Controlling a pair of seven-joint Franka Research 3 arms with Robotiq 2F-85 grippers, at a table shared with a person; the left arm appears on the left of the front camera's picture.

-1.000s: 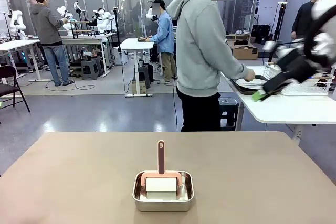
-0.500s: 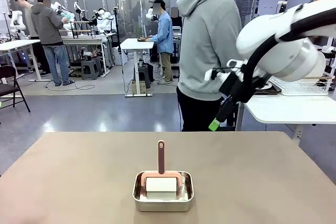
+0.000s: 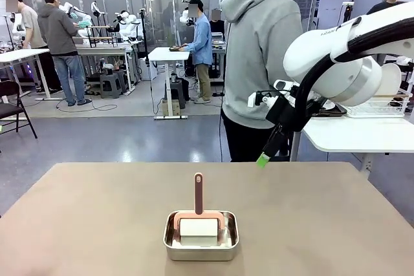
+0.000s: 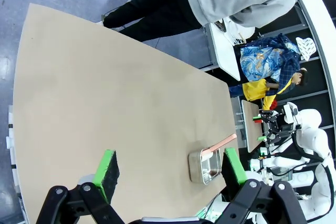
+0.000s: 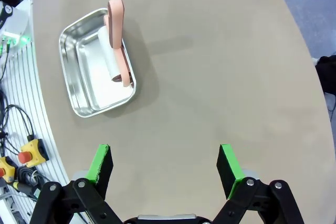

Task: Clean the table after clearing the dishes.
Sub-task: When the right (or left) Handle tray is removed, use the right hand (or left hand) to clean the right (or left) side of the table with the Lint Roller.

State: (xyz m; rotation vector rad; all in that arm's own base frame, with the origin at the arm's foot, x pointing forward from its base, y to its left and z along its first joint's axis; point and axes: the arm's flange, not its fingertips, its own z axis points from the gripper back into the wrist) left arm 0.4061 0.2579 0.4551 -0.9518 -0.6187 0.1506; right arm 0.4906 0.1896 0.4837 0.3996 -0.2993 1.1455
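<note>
My right gripper [image 5: 165, 163] has swung back from the white side table [image 3: 349, 135], fingers spread above the table [image 3: 97, 211]; my left gripper [image 4: 170, 167] is likewise spread.

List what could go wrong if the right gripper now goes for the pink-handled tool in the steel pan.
1. The pink-handled tool sticks up from the steel pan; a sideways approach by the open right gripper might tip it or shove the pan.
2. The pan sits near the table's near edge, so a push could slide it off.
3. The person stands close behind the right arm; a wide swing might hit them.
</note>
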